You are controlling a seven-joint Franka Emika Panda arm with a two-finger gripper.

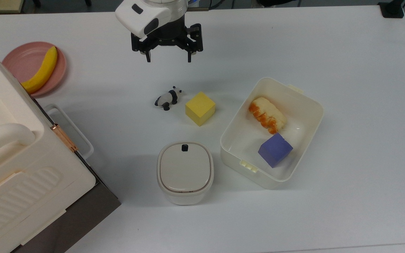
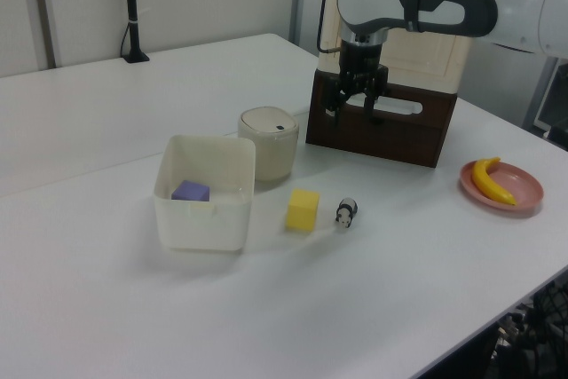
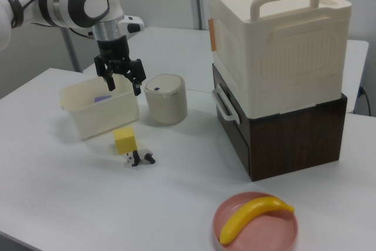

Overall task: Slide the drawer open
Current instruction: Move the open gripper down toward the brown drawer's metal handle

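The pincer (image 3: 122,79) hung above the table (image 3: 70,192) with its two fingers spread apart, holding nothing. Directly behind and below it sat an open white box (image 3: 100,113), and just to its right in the right view stood a small lidded pot (image 3: 166,99). Below it lay a yellow cube (image 3: 124,140) and a toy panda (image 3: 140,158). Well to its right, the drawer (image 3: 235,123) with its white handle (image 3: 224,106) sat flush in the cabinet (image 3: 276,57).
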